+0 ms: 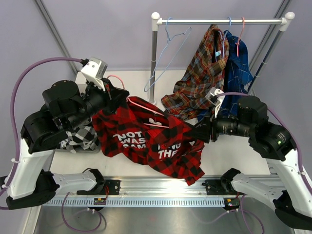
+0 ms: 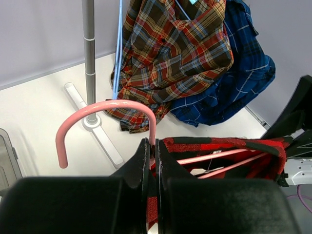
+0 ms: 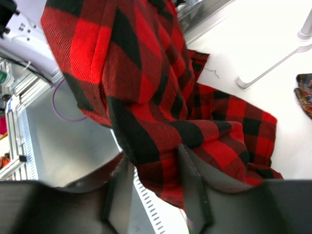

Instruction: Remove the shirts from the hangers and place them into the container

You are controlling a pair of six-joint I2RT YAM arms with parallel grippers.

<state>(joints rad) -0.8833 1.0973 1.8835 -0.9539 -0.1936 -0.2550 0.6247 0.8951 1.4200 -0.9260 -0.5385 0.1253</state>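
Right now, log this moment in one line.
left tool: shut on pink hanger | right tool: around red-and-black shirt | black-and-white shirt: in container

We see a white tabletop [image 1: 131, 83] backed by plain pale lavender-grey walls [image 1: 107, 29], with dark diagonal struts crossing the walls at the upper left and upper right. A silver metal rail [image 1: 219, 21] on white-capped posts stands at the back of the table, its feet flat on the surface. Along the near edge runs a slotted aluminium beam [image 1: 161, 200], and the light is even and soft.
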